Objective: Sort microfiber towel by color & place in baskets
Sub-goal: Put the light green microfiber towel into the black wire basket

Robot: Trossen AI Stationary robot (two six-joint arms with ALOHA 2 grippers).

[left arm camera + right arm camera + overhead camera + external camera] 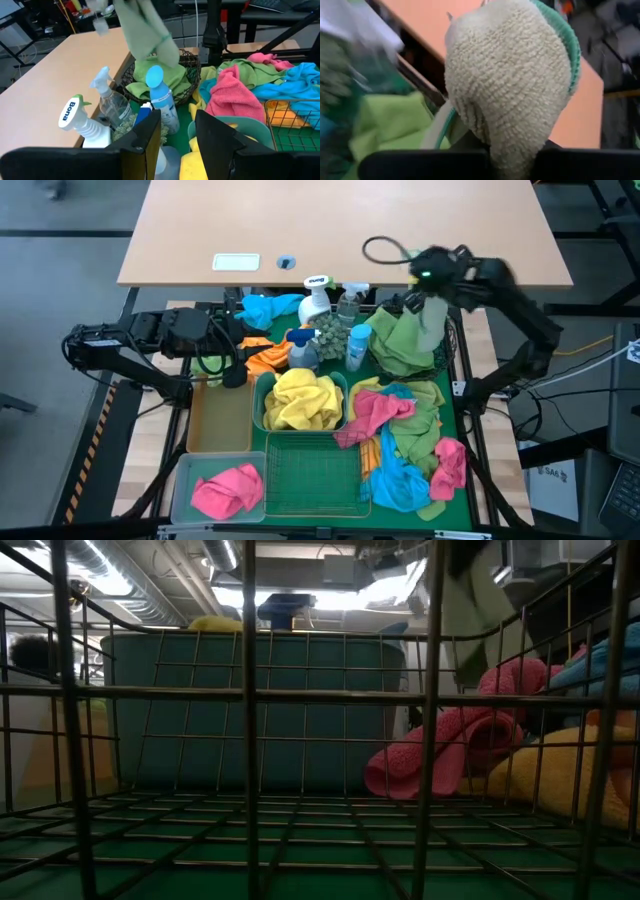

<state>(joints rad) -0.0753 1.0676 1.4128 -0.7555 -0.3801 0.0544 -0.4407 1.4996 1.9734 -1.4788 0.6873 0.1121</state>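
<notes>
We see our right gripper [432, 298] clenched on a pale green towel [432, 320], hanging it over the round black mesh basket [192, 60] of green towels near the worktop's far edge; our left gripper [232, 370], fingers parted and empty, waits beside the tan tray [218, 420]

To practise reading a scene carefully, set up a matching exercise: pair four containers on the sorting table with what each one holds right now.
Containers:
1. teal tub
2. clear bin
3. round black mesh basket
4. green wire basket

Contents:
A. green towels
B. no towel
C. yellow towel
D. pink towel

Pairs: 1-C, yellow towel; 2-D, pink towel; 3-A, green towels; 4-B.
</notes>
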